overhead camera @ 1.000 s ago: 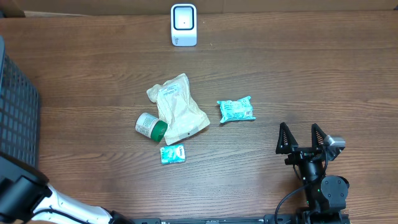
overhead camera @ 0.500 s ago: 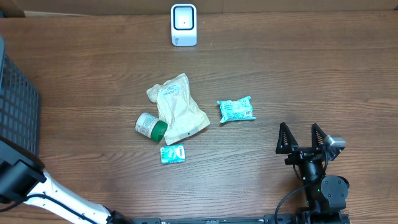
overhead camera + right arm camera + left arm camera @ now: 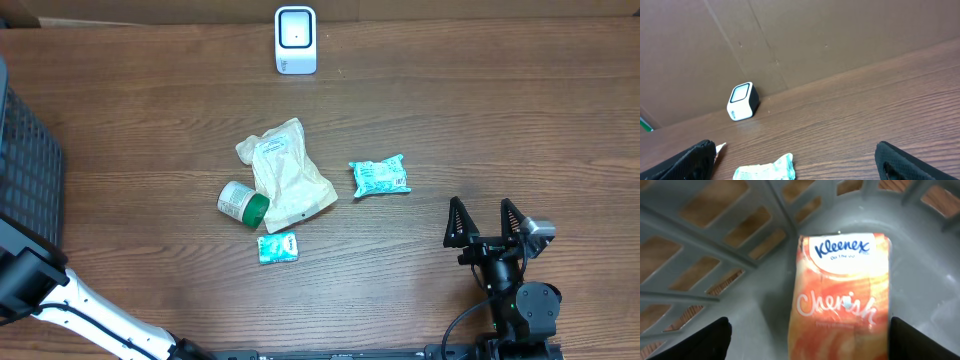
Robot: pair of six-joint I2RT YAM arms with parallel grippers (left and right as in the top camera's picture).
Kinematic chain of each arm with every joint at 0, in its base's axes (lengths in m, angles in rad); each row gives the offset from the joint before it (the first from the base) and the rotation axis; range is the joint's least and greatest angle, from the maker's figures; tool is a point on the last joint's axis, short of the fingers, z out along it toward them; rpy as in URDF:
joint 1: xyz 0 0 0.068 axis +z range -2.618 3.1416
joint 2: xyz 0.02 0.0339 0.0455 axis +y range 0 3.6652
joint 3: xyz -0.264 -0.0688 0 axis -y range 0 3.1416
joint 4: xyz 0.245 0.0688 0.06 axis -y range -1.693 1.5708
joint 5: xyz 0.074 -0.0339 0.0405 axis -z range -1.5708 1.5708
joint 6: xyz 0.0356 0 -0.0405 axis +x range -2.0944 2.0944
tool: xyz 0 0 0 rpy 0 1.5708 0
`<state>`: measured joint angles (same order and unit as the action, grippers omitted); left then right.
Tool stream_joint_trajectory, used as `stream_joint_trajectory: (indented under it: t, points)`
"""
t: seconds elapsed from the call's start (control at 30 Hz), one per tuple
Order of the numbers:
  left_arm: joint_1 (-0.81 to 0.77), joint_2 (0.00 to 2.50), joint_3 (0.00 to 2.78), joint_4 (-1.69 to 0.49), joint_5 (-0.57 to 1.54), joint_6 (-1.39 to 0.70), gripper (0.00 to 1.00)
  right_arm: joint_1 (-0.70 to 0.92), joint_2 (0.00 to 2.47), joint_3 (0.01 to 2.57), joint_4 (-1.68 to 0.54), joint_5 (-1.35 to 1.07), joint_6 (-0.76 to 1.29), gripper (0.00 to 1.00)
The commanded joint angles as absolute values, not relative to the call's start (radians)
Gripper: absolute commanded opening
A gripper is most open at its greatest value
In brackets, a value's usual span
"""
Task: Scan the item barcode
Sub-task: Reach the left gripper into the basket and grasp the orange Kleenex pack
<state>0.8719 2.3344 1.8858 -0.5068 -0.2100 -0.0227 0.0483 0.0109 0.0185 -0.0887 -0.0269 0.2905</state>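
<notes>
Both jaw pairs spread wide, left gripper (image 3: 809, 327) released over Kleenex pack (image 3: 842, 295) framed between its fingers (image 3: 700, 340), right gripper (image 3: 486, 218) released, nothing held.

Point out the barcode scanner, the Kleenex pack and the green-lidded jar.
Barcode scanner (image 3: 295, 30): overhead view, its front window.
Kleenex pack (image 3: 842, 305): left wrist view, orange wrapper face.
Green-lidded jar (image 3: 236, 200): overhead view, its side label.
</notes>
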Motion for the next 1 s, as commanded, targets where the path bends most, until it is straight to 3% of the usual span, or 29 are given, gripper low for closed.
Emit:
stream_joint_trajectory:
  t: [0.0, 0.4, 0.6, 0.83, 0.97]
  points:
    - [0.871, 2.351, 1.895, -0.484, -0.201, -0.049, 0.73, 0.054, 0.004, 0.008, -0.081, -0.028, 0.287, 1.00]
    - [0.871, 2.443, 1.880, -0.437, -0.183, -0.059, 0.65, 0.054, 0.004, 0.008, -0.081, -0.028, 0.287, 1.00]
    - [0.870, 2.433, 1.883, -0.447, -0.191, -0.059, 0.20, 0.054, 0.004, 0.008, -0.081, -0.028, 0.287, 1.00]
    - [0.868, 2.375, 1.883, -0.499, -0.189, -0.060, 0.04, 0.054, 0.004, 0.008, -0.081, -0.028, 0.287, 1.00]
    - [0.862, 2.295, 1.883, -0.555, -0.181, -0.069, 0.04, 0.054, 0.004, 0.008, -0.081, -0.028, 0.287, 1.00]
